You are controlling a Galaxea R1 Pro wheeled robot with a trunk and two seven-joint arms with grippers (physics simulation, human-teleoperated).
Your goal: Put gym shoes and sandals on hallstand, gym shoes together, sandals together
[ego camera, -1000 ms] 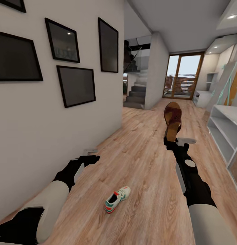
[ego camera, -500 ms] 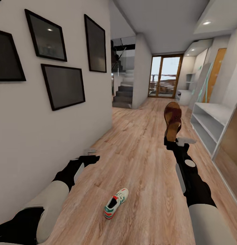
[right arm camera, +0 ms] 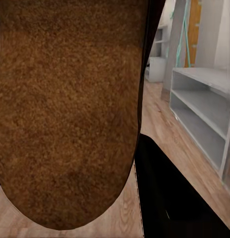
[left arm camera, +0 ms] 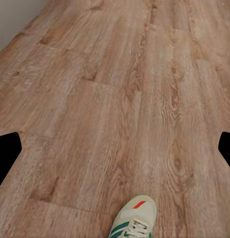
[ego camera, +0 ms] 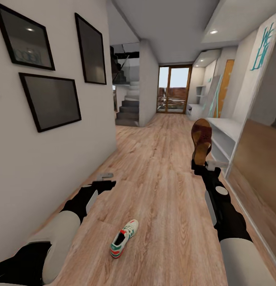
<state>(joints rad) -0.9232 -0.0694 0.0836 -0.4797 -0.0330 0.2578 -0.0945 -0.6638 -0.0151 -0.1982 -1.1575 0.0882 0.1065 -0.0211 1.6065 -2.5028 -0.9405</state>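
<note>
Right tool [ego camera: 201, 164] grips the dark brown leather sandal [ego camera: 202, 140] by its heel, toe upright. Left tool [ego camera: 107, 179] hangs spread and empty above the wood-plank floor [ego camera: 165, 206], where a white green-striped sneaker [ego camera: 123, 238] lies nearer. Pale grey shoe rack [ego camera: 227, 135] stands farther right.

lettering in the corridor

the one piece of writing is teal lettering [ego camera: 263, 49] on the pale wall panel [ego camera: 253, 83] at the right side of the corridor, seen in the head view. it runs down the panel in tall, thin capitals; the top letters look like "we" with "h" and a further stroke below, and the word ends at the panel's edge. the dark framed pictures [ego camera: 50, 101] on the left wall bear no legible text, and the gym shoe [ego camera: 124, 238] carries no readable brand.
</note>
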